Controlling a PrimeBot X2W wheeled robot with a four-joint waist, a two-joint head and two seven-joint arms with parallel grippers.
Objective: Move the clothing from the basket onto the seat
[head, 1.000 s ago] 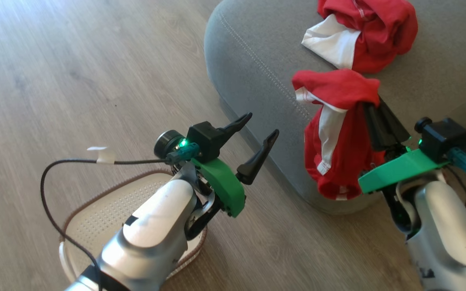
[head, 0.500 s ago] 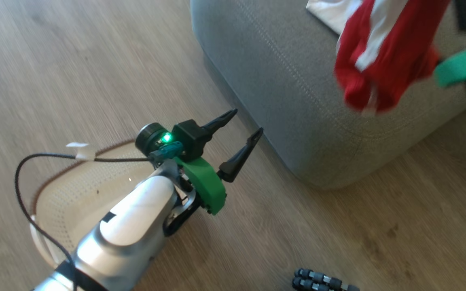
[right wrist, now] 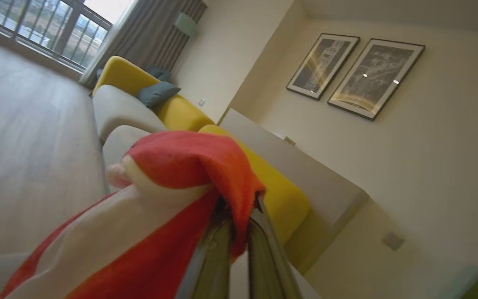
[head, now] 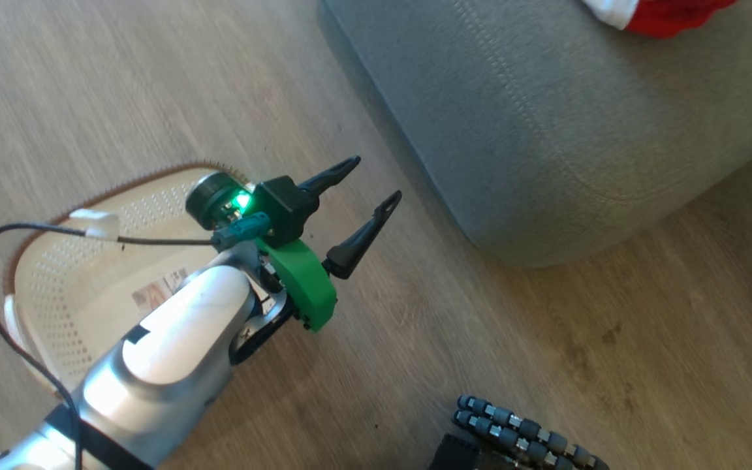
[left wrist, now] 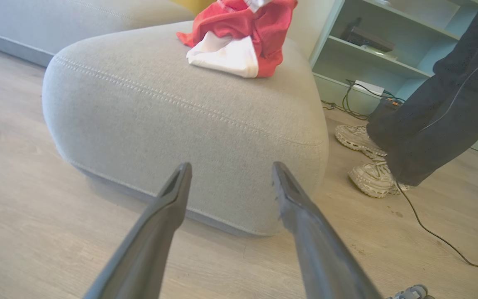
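My left gripper (head: 377, 176) is open and holds nothing. It hovers over the floor between the cream basket (head: 56, 261) and the grey seat (head: 546, 117). In the left wrist view its fingers (left wrist: 172, 199) point at the seat's (left wrist: 181, 116) rounded side. A red and white piece of clothing (left wrist: 239, 37) lies bunched on top of the seat. My right gripper (right wrist: 239, 209) is shut on another red and white garment (right wrist: 189, 166), held in the air and draped over the fingertips. A bit of red clothing (head: 670, 13) shows at the head view's top edge, over the seat.
The basket's perforated floor shows a label sticker (head: 154, 294) and no cloth. A person's legs and pale shoes (left wrist: 371, 178) stand right of the seat, by a shelf unit (left wrist: 388, 41) and floor cables. My base's rollers (head: 519, 431) sit at the bottom. A yellow sofa (right wrist: 181, 112) lies beyond.
The head camera has swung down and toward the basket. My right gripper, with the hanging red garment, rose and left the head view. The left gripper stays open.
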